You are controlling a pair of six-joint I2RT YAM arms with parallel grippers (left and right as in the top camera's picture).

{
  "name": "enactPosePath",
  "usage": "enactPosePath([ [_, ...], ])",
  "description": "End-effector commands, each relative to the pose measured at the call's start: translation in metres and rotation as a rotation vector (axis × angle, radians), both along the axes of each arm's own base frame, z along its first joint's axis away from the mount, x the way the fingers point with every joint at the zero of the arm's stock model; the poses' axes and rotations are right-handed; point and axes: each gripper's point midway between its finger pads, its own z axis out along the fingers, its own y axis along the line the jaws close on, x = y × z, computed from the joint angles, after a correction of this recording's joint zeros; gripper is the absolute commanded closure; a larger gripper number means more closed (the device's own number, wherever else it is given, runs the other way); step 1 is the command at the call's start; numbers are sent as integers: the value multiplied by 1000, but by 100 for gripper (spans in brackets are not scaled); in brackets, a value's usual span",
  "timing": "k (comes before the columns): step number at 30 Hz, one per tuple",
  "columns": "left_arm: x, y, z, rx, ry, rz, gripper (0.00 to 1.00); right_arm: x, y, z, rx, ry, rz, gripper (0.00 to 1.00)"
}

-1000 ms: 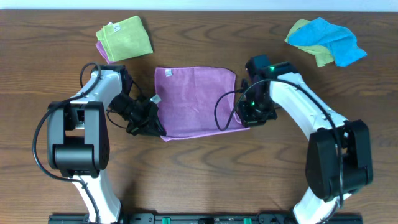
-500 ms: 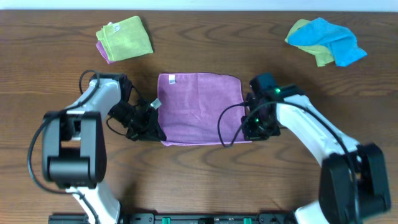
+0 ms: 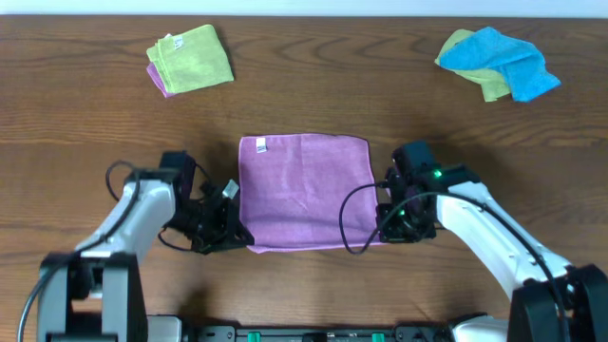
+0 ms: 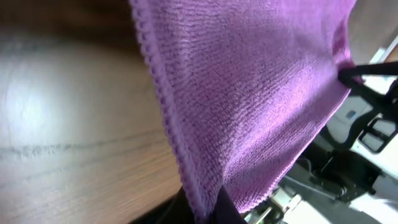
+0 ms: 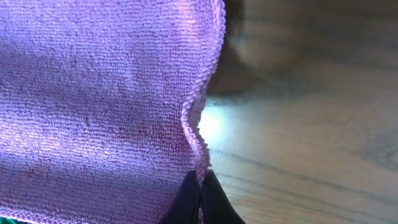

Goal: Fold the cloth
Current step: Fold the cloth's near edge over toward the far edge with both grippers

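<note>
The lilac-purple cloth [image 3: 304, 190] lies spread in the middle of the table, its small white tag [image 3: 259, 146] at the far left corner. My left gripper [image 3: 237, 234] is shut on the cloth's near left corner; in the left wrist view the cloth [image 4: 261, 93] hangs from the pinching fingers [image 4: 208, 208]. My right gripper [image 3: 382, 231] is shut on the near right corner; in the right wrist view the cloth's hemmed edge [image 5: 199, 134] runs into the closed fingertips [image 5: 200, 199].
A lime-green folded cloth [image 3: 190, 58] over a purple one lies at the far left. A bright blue cloth [image 3: 503, 59] on a yellow-green one lies at the far right. Bare brown wood table [image 3: 95, 133] surrounds the cloth.
Both grippers have pulled the cloth toward the near edge, holding its near corners. The cloth has slid nearer and lies flatter and squarer than before.
</note>
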Motion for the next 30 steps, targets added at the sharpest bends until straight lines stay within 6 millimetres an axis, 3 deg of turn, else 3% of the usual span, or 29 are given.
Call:
enactPosePath([
  [1,4,11,-1,87,7,93,94,4,-20,-2,-100,-53,-31,99],
  [9,45,13,22,92,-116,297,94,53,-5,10,-28,-270,-50,99],
  [20,97,34,24,183,-256,483,94,111,9,28,30,-513,-69,99],
  [25,130,39,28,175,-346,563,94,131,6,27,5,-581,-93,99],
  [30,154,38,18,152,-371,596,94,145,6,20,-10,-610,-101,99],
])
